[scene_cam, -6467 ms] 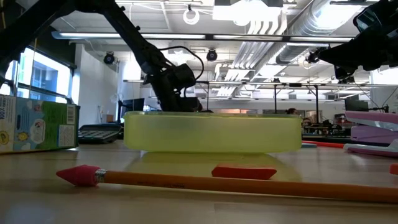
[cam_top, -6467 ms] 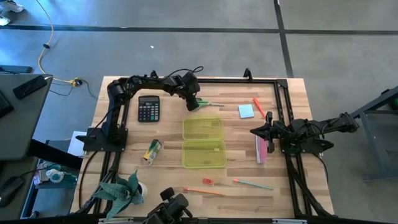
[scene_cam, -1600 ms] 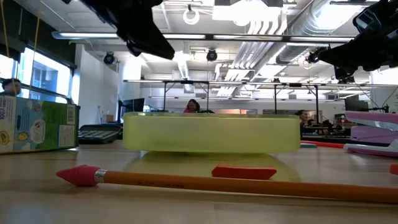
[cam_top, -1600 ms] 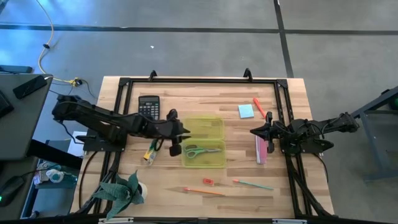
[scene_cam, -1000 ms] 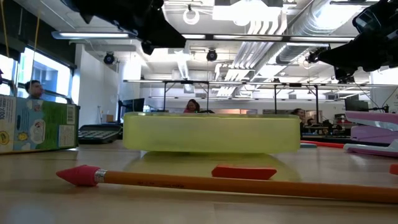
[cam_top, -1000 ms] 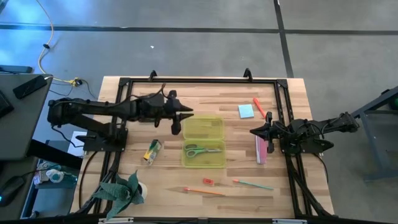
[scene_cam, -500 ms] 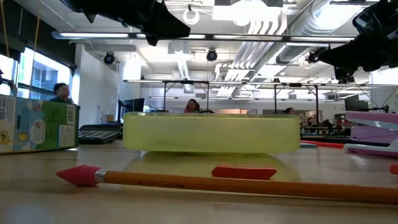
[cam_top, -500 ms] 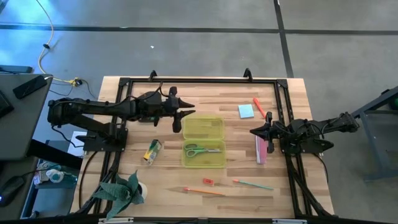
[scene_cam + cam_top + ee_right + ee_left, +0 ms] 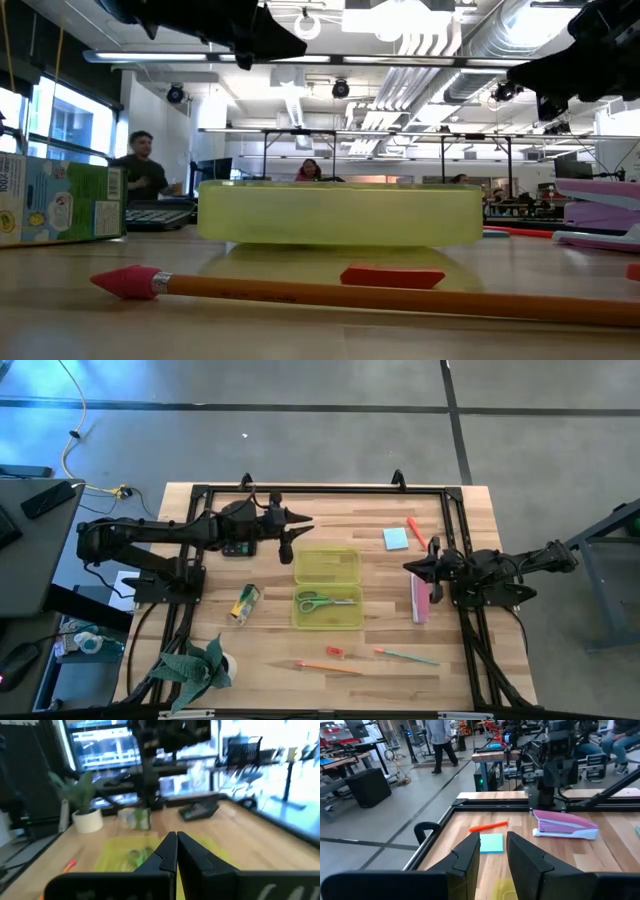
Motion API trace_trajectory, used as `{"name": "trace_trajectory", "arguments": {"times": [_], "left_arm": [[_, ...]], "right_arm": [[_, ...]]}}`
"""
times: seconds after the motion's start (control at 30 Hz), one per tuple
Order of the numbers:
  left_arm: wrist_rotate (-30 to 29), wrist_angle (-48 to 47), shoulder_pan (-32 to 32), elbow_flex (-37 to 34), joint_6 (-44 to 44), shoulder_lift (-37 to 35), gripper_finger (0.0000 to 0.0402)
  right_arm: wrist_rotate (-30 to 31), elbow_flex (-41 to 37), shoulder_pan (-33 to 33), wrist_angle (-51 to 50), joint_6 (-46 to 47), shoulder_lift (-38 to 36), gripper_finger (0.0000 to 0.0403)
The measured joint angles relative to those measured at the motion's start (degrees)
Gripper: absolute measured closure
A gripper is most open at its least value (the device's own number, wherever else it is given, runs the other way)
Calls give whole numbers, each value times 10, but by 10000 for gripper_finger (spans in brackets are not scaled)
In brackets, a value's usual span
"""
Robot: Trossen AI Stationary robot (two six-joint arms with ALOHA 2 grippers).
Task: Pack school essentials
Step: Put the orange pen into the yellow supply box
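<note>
High view shows the wooden surface (image 9: pixel 390 650) carrying the open yellow-green case (image 9: pixel 327 588), green-handled scissors (image 9: pixel 322 601) lying in its nearer half; left gripper (image 9: pixel 289 540) hovers beside the case's far corner, fingers slightly parted, holding nothing; right gripper (image 9: pixel 411 569) waits above the pink stapler (image 9: pixel 421 600), fingers closed together; blue sticky-note pad (image 9: pixel 395 539) and red marker (image 9: pixel 416 532) lie beyond.

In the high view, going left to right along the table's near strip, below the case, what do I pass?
Potted plant → orange pencil → small red piece → green pencil.
</note>
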Motion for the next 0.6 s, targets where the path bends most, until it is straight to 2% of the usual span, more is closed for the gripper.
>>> {"name": "trace_trajectory", "arguments": {"times": [0.23,0.43,0.53,0.6], "left_arm": [[0,-1,-1,0,-11,0,316],[0,-16,-1,0,-25,0,316],[0,-23,-1,0,-26,0,316],[0,-27,-1,0,-32,1,316]], "right_arm": [[164,0,0,144,-155,0,403],[249,1,0,281,-289,0,403],[359,31,-3,289,-331,0,402],[441,62,-10,257,-354,0,398]]}}
